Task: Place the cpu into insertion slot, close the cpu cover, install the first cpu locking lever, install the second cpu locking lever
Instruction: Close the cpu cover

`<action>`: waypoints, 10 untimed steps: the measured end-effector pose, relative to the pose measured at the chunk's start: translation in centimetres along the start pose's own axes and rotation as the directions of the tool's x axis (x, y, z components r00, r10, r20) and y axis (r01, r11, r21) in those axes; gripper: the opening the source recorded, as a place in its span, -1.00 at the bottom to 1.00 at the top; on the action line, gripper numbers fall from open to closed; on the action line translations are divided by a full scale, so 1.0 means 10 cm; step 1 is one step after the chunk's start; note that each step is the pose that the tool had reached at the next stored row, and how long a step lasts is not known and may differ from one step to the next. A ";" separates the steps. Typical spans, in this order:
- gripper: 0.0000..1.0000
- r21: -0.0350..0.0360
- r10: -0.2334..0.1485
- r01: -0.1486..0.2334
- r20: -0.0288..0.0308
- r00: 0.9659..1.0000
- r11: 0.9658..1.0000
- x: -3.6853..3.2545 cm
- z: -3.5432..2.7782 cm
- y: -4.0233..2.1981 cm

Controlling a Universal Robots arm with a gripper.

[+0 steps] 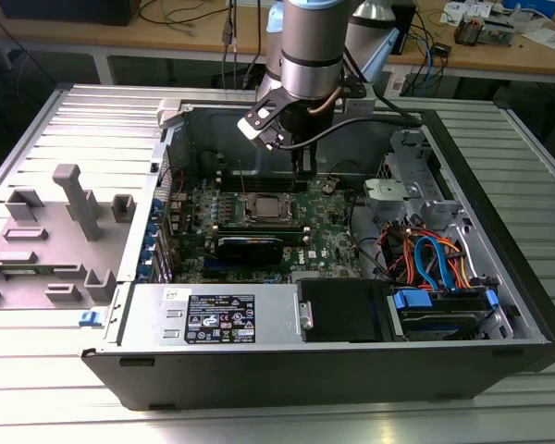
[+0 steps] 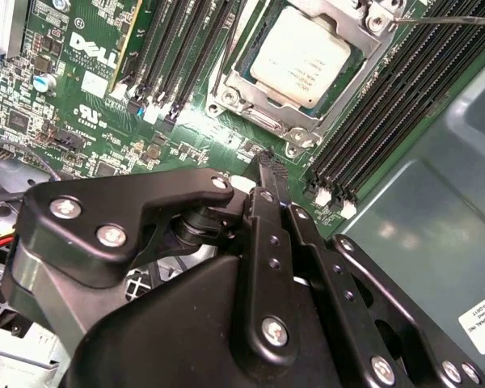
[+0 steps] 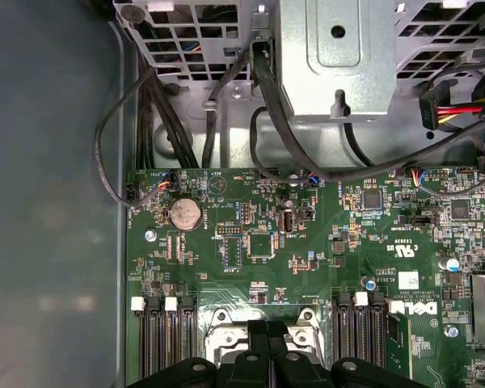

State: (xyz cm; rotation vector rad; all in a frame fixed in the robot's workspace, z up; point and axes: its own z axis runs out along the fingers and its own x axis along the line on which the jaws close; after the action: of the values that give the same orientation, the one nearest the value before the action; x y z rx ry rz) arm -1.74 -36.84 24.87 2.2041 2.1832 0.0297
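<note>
One arm reaches down into an open computer case [image 1: 120,365] in the exterior view, its gripper [image 1: 302,169] hanging just above the green motherboard [image 1: 338,231], near the far edge of the insertion slot [image 1: 265,222], where the cpu [image 1: 266,208] lies flat with its grey top showing. In the second wrist view the black fingers [image 2: 268,182] are pressed together with nothing between them, their tip over bare board just beside the slot. The cpu sits seated in the slot, the cpu cover [image 2: 364,50] lying flat around its edges, and a thin lever rod [image 2: 449,20] juts out over the black memory slots [image 2: 388,121]. In the first wrist view the closed fingers hide the middle of the slot's silvery frame [image 3: 225,327], well apart from a coin cell [image 3: 184,214].
</note>
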 end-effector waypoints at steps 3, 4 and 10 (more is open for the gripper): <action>-0.79 0.000 0.000 0.000 0.000 1.000 1.000 0.000 0.000 0.000; -0.79 0.000 0.000 0.000 0.000 1.000 1.000 0.000 0.000 -0.001; -0.79 0.000 0.000 0.000 0.000 1.000 1.000 -0.001 0.016 -0.119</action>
State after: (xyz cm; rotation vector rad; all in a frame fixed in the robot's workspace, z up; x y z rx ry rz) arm -2.93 -36.85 24.66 2.2040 2.1834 0.0297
